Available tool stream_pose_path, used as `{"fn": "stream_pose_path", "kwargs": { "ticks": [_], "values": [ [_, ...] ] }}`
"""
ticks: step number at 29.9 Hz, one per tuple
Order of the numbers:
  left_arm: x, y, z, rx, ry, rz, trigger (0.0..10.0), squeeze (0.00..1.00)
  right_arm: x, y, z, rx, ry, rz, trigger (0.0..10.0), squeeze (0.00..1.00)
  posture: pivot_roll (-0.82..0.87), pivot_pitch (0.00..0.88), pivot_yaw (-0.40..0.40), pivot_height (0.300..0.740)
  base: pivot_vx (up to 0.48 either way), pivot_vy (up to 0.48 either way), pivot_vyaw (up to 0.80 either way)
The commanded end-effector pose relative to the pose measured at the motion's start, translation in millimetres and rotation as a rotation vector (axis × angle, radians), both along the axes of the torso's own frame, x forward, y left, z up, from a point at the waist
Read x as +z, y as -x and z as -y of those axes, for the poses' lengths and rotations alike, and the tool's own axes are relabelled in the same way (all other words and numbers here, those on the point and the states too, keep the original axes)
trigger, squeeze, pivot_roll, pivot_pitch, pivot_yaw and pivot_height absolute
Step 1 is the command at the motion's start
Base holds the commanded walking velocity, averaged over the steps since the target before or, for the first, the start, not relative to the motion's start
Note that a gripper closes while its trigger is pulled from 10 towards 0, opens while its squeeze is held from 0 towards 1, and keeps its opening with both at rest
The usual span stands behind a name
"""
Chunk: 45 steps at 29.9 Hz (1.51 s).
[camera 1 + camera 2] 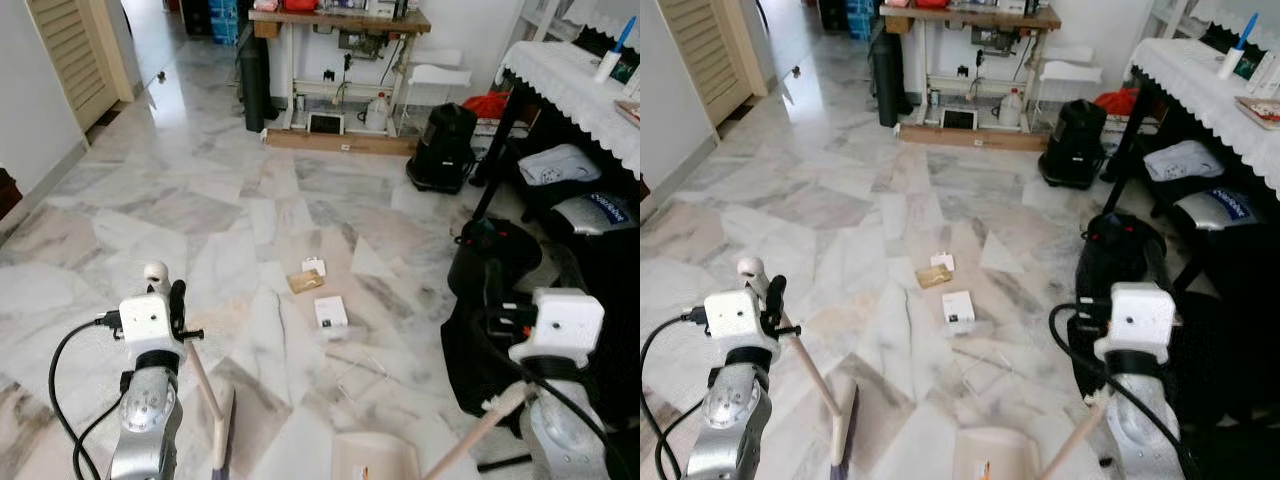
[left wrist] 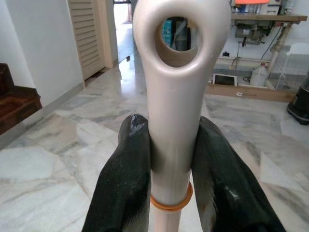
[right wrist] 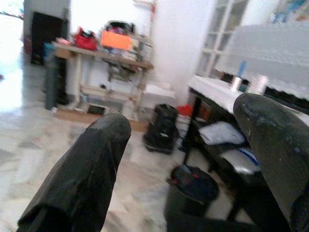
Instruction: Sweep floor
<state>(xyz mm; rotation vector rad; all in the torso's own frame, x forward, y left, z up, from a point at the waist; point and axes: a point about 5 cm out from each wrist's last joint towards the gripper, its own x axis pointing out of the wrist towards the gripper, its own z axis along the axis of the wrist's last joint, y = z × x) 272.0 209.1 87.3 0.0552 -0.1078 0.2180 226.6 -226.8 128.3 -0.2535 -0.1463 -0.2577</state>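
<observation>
Left wrist view shows our left claw point(image 2: 171, 179) pinching the beige plastic broom handle point(image 2: 176, 96); right claw point(image 3: 193, 169) spread, we judge we must next sweep the small white and brown litter point(image 1: 318, 290) on the marble floor point(image 1: 200, 200) toward the beige dustpan point(image 1: 375, 458).

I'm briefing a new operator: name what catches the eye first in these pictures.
The left gripper is clamped on the broom handle, its brush on the marble floor. Straight ahead lie small paper scraps, with a beige dustpan nearest the robot. The right gripper has its fingers spread.
</observation>
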Motion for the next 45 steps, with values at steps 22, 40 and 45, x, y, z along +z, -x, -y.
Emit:
{"fn": "stream_pose_path", "kwargs": {
  "ticks": [22,40,45],
  "values": [
    [2,-3.6,2.7,-0.030,-0.010,0.014,10.0,0.00,-37,13.9,27.5,-0.267,-0.182,-0.233,10.0,0.00,-0.09,0.000,-0.038,0.740,0.000,0.000,0.00],
    [-1,-2.3,2.6,-0.035,-0.012,-0.001,10.0,0.00,-61,25.9,42.5,-0.439,-0.252,-0.391,10.0,0.00,-0.08,0.000,-0.041,0.740,0.000,0.000,0.00],
    [-1,-1.9,2.7,-0.034,-0.013,-0.003,10.0,0.00,-66,21.7,31.9,-0.357,-0.283,-0.417,10.0,0.00,-0.08,0.000,-0.041,0.740,0.000,0.000,0.00]
  ]
}}
